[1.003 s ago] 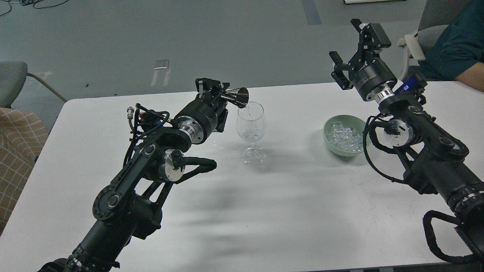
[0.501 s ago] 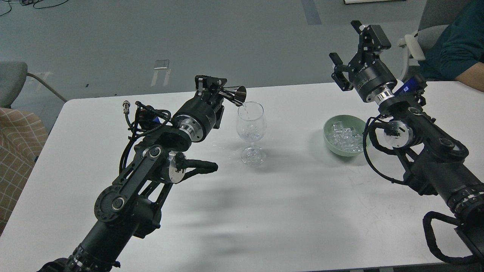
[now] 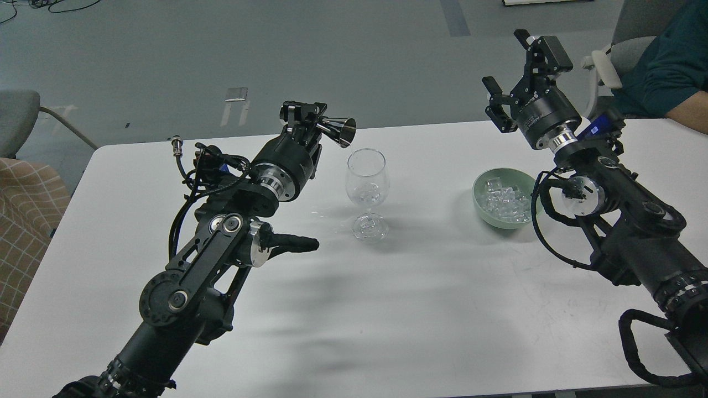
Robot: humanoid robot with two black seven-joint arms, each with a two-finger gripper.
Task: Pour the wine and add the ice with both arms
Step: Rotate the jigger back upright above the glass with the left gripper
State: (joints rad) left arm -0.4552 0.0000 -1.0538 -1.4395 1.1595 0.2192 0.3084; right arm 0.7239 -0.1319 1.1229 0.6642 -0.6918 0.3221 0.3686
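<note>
A clear wine glass (image 3: 367, 190) stands upright mid-table, with a little wine (image 3: 366, 194) faintly showing low in its bowl. My left gripper (image 3: 310, 117) is shut on a small steel jigger (image 3: 338, 130), held on its side up and left of the glass rim, mouth toward the glass, no liquid running out. Clear ice (image 3: 503, 200) cubes fill a pale green bowl (image 3: 479, 190) to the right of the glass. My right gripper (image 3: 511, 72) hangs open and empty, well above the bowl's far side.
The white table (image 3: 431, 309) runs from left edge to right edge. A seated person's arm (image 3: 688, 113) rests on its far right corner. A grey chair (image 3: 22, 119) and a checked cushion (image 3: 25, 215) stand at the left.
The left gripper has drawn the jigger up and left, away from the glass rim, and the thin stream into the glass has stopped. The right arm has barely moved.
</note>
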